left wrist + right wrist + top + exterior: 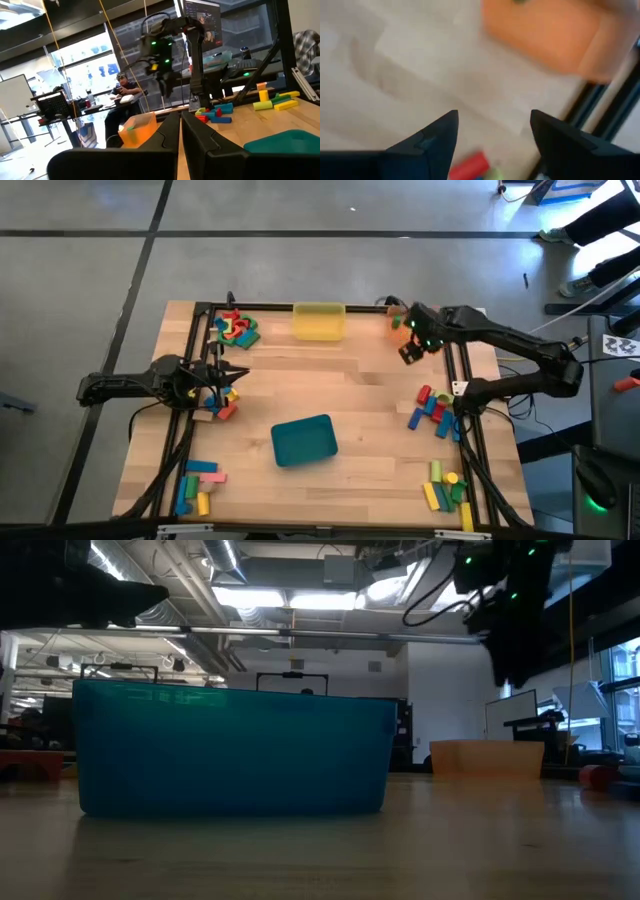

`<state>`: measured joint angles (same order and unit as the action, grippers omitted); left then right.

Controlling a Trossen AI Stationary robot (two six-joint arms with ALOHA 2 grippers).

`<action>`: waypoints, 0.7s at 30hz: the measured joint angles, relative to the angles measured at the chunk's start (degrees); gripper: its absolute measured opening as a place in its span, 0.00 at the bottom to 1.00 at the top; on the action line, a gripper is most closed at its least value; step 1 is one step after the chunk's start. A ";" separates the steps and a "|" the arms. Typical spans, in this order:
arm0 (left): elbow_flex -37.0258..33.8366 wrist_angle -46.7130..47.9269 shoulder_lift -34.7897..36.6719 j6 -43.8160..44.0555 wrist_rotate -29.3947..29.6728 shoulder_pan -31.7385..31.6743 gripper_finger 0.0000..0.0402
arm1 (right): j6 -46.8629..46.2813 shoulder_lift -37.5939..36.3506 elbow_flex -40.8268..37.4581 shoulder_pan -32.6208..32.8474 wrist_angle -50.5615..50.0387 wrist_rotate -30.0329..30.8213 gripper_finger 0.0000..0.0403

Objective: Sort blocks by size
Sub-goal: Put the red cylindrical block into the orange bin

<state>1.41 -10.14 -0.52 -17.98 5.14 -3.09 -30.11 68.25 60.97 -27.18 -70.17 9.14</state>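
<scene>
Blocks lie in loose heaps on the wooden table: one at the far left [235,328], one at mid left [222,402], one at the near left [197,485], one at mid right [432,410] and one at the near right [447,488]. My right gripper [410,352] hangs open above the table, close to the orange tray [545,35], with nothing between its fingers [492,117]. A red block [467,167] lies below it. My left gripper [225,375] waits shut at the left side, fingers together [180,135], holding nothing.
A yellow tray [320,320] stands at the far middle and a teal tray [303,440] at the near middle. The orange tray [398,320] sits at the far right, partly under my right arm. Black frame rails [462,395] run along both sides. Bare wood lies between the trays.
</scene>
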 joint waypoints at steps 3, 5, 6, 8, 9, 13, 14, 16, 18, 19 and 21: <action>0.00 0.02 0.00 0.31 -0.02 -0.01 0.01 | -5.36 -0.64 0.00 5.26 -4.67 -0.82 0.62; 0.00 -0.01 0.01 1.97 -0.02 -0.02 0.01 | -9.17 -0.62 -0.02 8.57 -6.38 -0.78 0.62; 0.00 0.02 0.00 2.59 -0.01 0.00 0.01 | -11.24 -0.60 -0.18 10.06 -6.60 -0.76 0.62; 0.00 0.02 -0.02 2.90 -0.02 -0.02 0.01 | -16.36 -0.62 -1.17 12.86 -5.90 -0.82 0.62; 0.00 0.03 -0.02 2.80 -0.02 0.00 0.01 | -18.96 -0.59 -1.80 14.12 -5.71 -0.83 0.62; 0.00 0.06 0.01 0.86 0.00 -0.02 0.01 | -28.99 -0.59 -5.38 18.88 -5.84 -0.82 0.62; 0.00 0.05 -0.01 0.09 0.00 -0.02 0.01 | -30.81 -0.59 -6.47 19.87 -5.78 -0.84 0.62; 0.00 0.07 -0.01 -0.50 -0.01 0.00 0.01 | -34.17 -0.59 -8.72 21.75 -5.69 -0.95 0.62; 0.00 0.13 0.01 -0.39 -0.02 0.00 0.01 | -37.33 -0.59 -11.08 23.25 -4.75 -1.64 0.62; 0.00 0.22 0.01 -0.35 -0.02 -0.01 0.01 | -38.41 -0.59 -12.19 23.79 -4.02 -2.25 0.62; 0.00 0.26 0.00 -0.43 -0.02 0.00 0.01 | -40.93 -0.59 -14.45 24.55 -2.13 -3.22 0.62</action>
<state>1.41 -9.89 -0.52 -18.41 5.13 -3.09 -71.03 67.66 46.52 -2.63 -72.30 5.92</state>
